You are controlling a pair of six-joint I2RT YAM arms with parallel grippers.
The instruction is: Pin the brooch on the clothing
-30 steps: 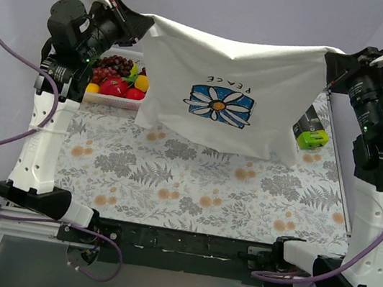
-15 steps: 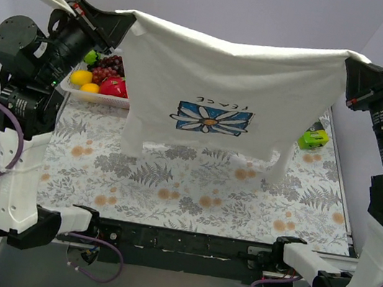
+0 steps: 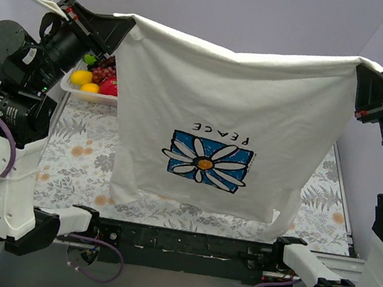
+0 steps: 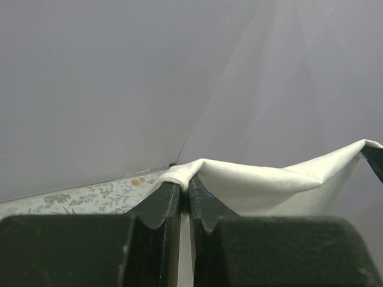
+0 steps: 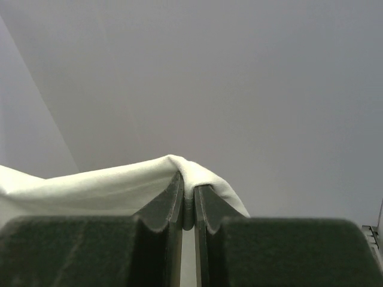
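Observation:
The white T-shirt [image 3: 228, 98] hangs spread in the air above the table, its blue flower logo [image 3: 207, 161] upside down and facing the camera. My left gripper [image 3: 123, 20] is shut on the shirt's upper left corner, seen as pinched white cloth [image 4: 197, 173] in the left wrist view. My right gripper [image 3: 362, 68] is shut on the upper right corner, seen as a white fold [image 5: 185, 170] in the right wrist view. The shirt's lower edge hangs near the table's front edge. The brooch is out of view.
A white tray of fruit [image 3: 92, 80] stands at the back left, partly behind the shirt. The floral tablecloth [image 3: 79, 162] covers the table. The shirt hides most of the table's middle and right.
Both arms have lifted higher and spread apart. The shirt has risen a little higher, swung toward the camera and now hangs stretched between the two grippers.

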